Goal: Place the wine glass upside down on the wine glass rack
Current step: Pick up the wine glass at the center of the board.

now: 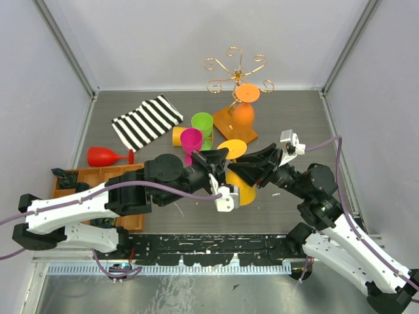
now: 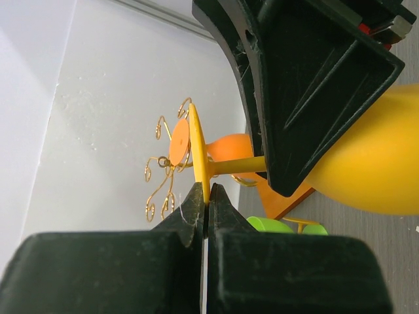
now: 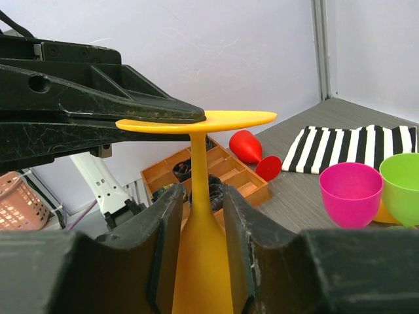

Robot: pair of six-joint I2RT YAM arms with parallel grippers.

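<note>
yellow-orange plastic wine glass [image 1: 245, 190] is upside down, foot on top, near the middle of the grey worktop [image 1: 294, 118] (can't tell if its rim touches the surface). both hands are on it. left hand [image 2: 206, 199] pressed together, pinching the edge of the flat foot disc. right hand [image 3: 200, 209] closed around the stem, fingers touching where it widens into the bowl. thin gold wire rack on an orange-brown wooden base [image 1: 236, 69] stands at the far side, well apart from this glass, with an orange glass [image 1: 243, 112] hanging inverted on it. magenta cup [image 1: 191, 140] and green cup [image 1: 202, 123] sit to the left of both
</note>
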